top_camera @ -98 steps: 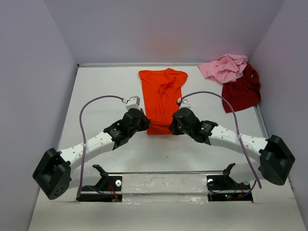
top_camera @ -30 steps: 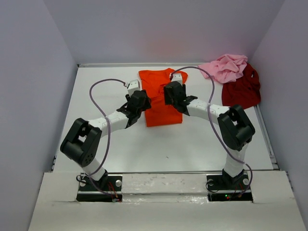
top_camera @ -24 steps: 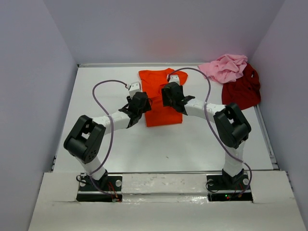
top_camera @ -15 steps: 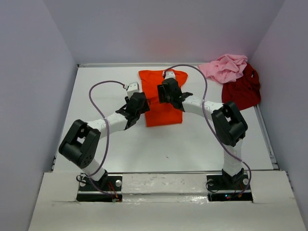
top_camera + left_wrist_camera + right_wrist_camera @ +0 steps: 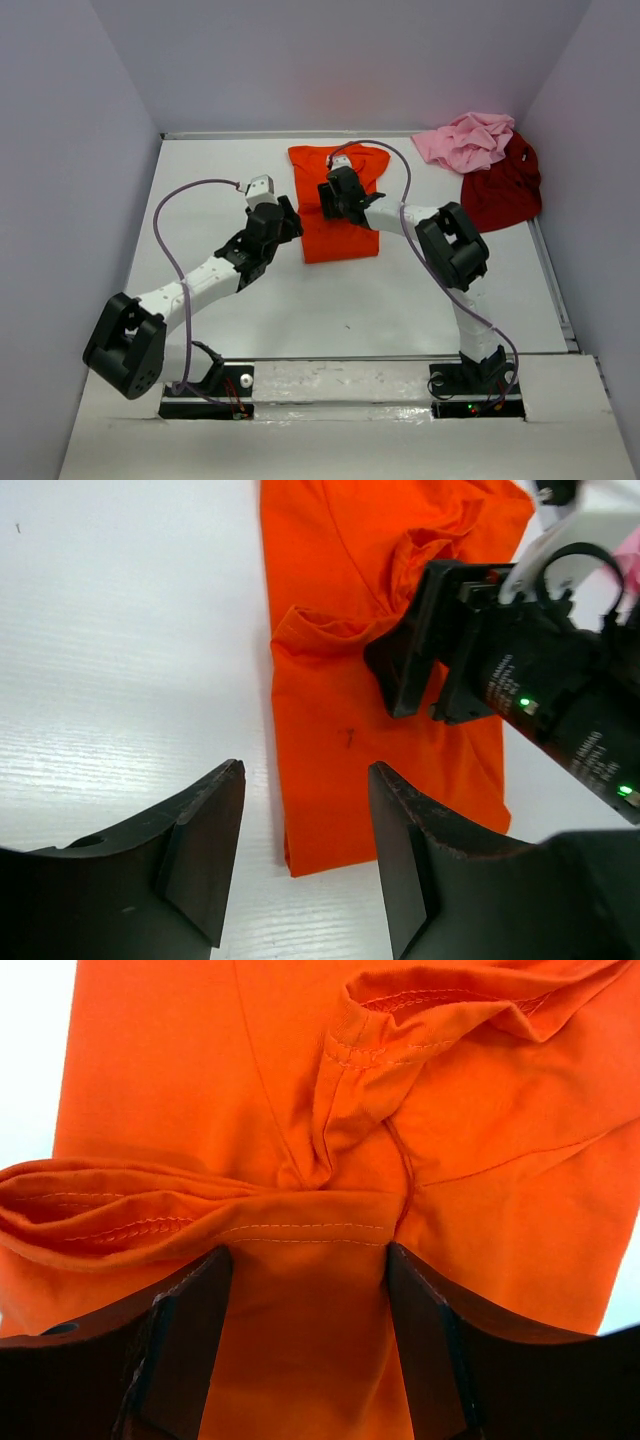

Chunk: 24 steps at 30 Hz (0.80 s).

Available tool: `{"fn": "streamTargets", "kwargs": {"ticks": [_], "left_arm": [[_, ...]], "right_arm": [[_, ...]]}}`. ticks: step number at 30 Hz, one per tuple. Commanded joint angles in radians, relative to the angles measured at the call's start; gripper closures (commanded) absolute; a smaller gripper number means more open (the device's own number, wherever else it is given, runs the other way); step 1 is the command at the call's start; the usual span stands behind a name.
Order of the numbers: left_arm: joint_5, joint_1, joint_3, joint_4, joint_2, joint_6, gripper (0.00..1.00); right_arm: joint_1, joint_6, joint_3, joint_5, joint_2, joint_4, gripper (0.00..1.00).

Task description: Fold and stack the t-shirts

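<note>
White table (image 5: pixel 200 200) bears folded, creased orange t-shirt (image 5: pixel 338 235).

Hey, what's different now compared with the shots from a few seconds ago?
Both pincers moved forward from the near hem of the orange t-shirt. The right pincer now hovers open over its middle, and the left pincer is open at its left edge. The shirt's near edge lies farther back. The pink t-shirt and dark red t-shirt stayed heaped far right.
</note>
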Motion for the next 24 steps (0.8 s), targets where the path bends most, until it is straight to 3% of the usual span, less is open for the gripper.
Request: {"fn": "streamTargets", "kwargs": {"ticks": [1,8,10,11,14,18,24], "left_arm": [[0.005,-0.006,-0.021,0.022,-0.115,-0.007,0.39],[0.018,-0.011,-0.046,0.002,-0.179,0.002,0.39],[0.021,-0.010,-0.050,-0.002,-0.188,0.000,0.39],[0.022,-0.011,-0.055,-0.002,-0.194,-0.001,0.39],[0.022,-0.010,-0.063,-0.005,-0.207,-0.001,0.39],[0.018,-0.010,-0.064,-0.015,-0.230,-0.001,0.39],[0.018,-0.011,-0.067,-0.031,-0.263,0.000,0.39]], "right_arm": [[-0.016,-0.015,0.066,-0.016,0.014,0.021,0.32],[-0.034,-0.003,0.077,-0.030,0.043,0.018,0.34],[-0.043,0.009,0.066,-0.040,0.042,0.018,0.48],[-0.043,0.015,0.063,-0.045,0.042,0.018,0.63],[-0.043,0.018,0.052,-0.048,0.045,0.019,0.85],[-0.052,0.020,0.047,-0.059,0.046,0.018,0.99],[-0.052,0.020,0.035,-0.042,0.034,0.018,1.00]]}}
